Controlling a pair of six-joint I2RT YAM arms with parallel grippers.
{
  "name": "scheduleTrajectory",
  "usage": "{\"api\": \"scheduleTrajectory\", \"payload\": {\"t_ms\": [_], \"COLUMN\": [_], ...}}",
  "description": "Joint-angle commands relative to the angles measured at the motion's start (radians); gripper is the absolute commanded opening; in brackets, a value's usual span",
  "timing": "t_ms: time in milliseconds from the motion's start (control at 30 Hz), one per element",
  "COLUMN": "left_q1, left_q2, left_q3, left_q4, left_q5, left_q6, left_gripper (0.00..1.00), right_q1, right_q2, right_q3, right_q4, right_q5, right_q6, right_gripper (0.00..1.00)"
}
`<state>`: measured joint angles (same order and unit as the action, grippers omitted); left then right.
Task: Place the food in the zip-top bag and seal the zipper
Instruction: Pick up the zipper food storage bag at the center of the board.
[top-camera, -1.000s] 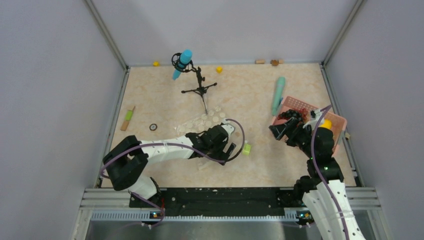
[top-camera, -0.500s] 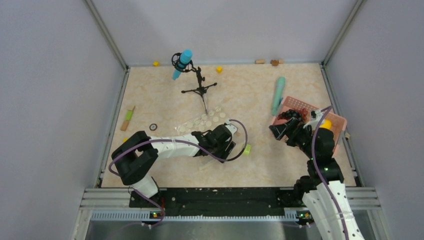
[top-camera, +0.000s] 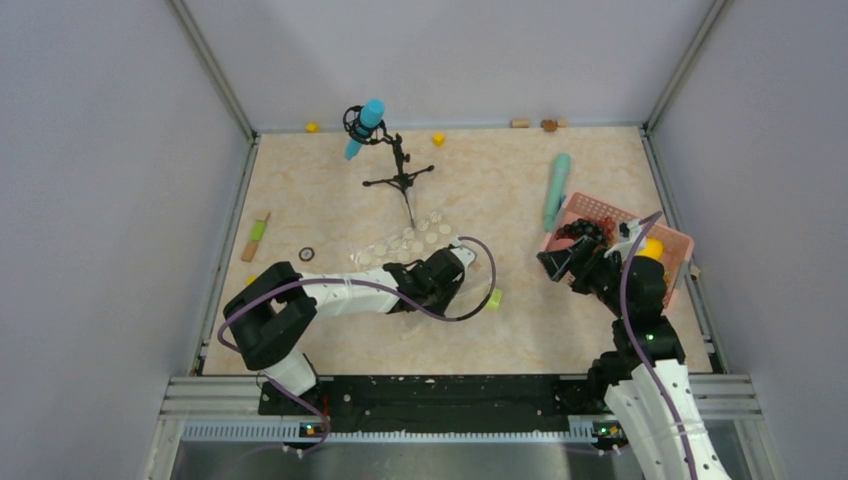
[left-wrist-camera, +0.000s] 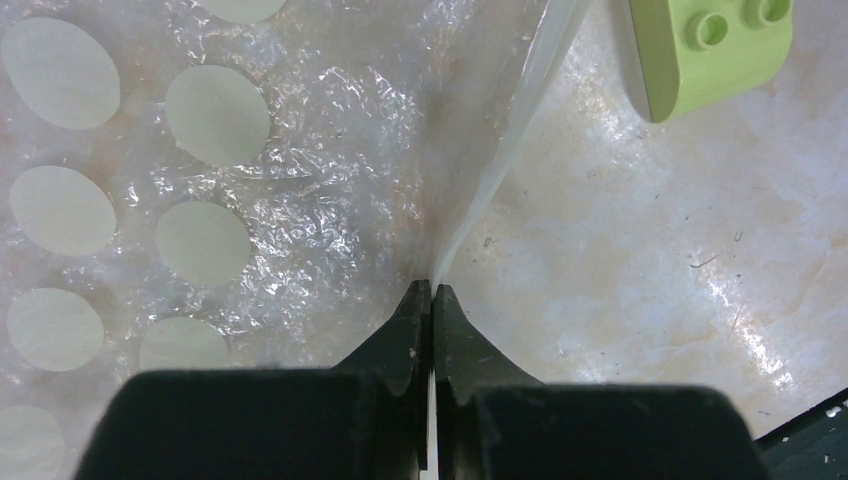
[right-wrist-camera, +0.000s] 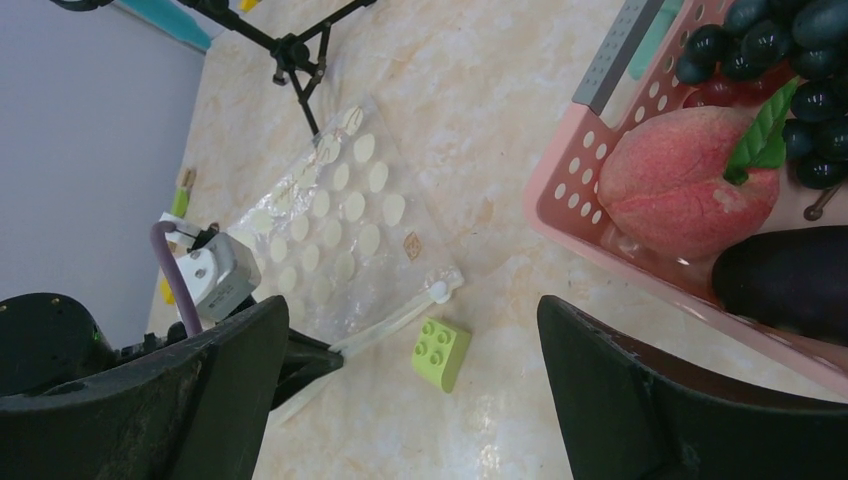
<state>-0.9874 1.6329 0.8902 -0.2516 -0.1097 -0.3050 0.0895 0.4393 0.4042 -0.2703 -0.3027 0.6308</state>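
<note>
The zip-top bag, clear with white dots, lies flat mid-table. Its white zipper runs along the near edge, with a slider at the end. My left gripper is shut on the zipper strip, seen from the side in the right wrist view. The food sits in the pink basket: a peach, dark grapes and an eggplant. My right gripper hangs open above the table beside the basket's left edge, holding nothing.
A lime-green brick lies just right of the zipper's end. A microphone on a tripod stands behind the bag. A teal cylinder lies behind the basket. A small roller and a ring lie at the left.
My left gripper has gone from open to shut on the zipper strip, and its arm has settled lower over the bag's near edge. The right arm has hardly moved.
</note>
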Motion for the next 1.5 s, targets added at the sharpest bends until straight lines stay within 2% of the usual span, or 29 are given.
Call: {"api": "scheduleTrajectory", "payload": {"t_ms": [0, 200, 400, 533, 733, 867, 1000, 1067, 1167, 1333, 1467], "left_q1": [-0.001, -0.002, 0.0, 0.0, -0.002, -0.001, -0.003, -0.003, -0.003, -0.003, -0.003], "left_q2": [-0.059, -0.22, -0.456, -0.606, -0.778, -0.835, -0.819, -0.773, -0.682, -0.571, -0.567], "left_q3": [-0.013, -0.049, -0.105, -0.144, -0.094, -0.034, -0.007, -0.001, -0.016, -0.129, -0.239], "left_q4": [0.053, 0.049, 0.007, -0.034, -0.252, -0.382, -0.343, -0.302, -0.213, 0.002, 0.201], "left_q5": [-0.026, -0.149, -0.341, -0.461, -0.629, -0.717, -0.758, -0.714, -0.551, -0.359, -0.186], "left_q6": [-0.021, -0.089, -0.195, -0.268, -0.365, -0.43, -0.418, -0.389, -0.356, -0.35, -0.371], "left_gripper": [0.0, 0.0, 0.0, 0.0, 0.0, 0.0, 0.0, 0.0, 0.0, 0.0, 0.0], "right_q1": [0.007, 0.009, 0.061, 0.227, 0.555, 0.669, 0.745, 0.772, 0.788, 0.79, 0.791], "right_q2": [0.022, 0.044, 0.077, 0.122, 0.261, 0.341, 0.42, 0.45, 0.463, 0.456, 0.483], "right_q3": [0.006, -0.005, -0.013, -0.011, 0.037, 0.073, 0.089, 0.095, 0.094, 0.078, 0.071], "right_q4": [0.046, 0.091, 0.139, 0.216, 0.348, 0.415, 0.454, 0.462, 0.465, 0.443, 0.467], "right_q5": [-0.03, -0.083, -0.107, -0.046, 0.133, 0.145, 0.173, 0.193, 0.224, 0.334, 0.368], "right_q6": [-0.01, -0.034, -0.04, -0.053, -0.098, -0.112, -0.1, -0.085, -0.029, 0.076, 0.117], "right_gripper": [0.93, 0.93, 0.93, 0.93, 0.94, 0.94, 0.94, 0.94, 0.94, 0.94, 0.94]}}
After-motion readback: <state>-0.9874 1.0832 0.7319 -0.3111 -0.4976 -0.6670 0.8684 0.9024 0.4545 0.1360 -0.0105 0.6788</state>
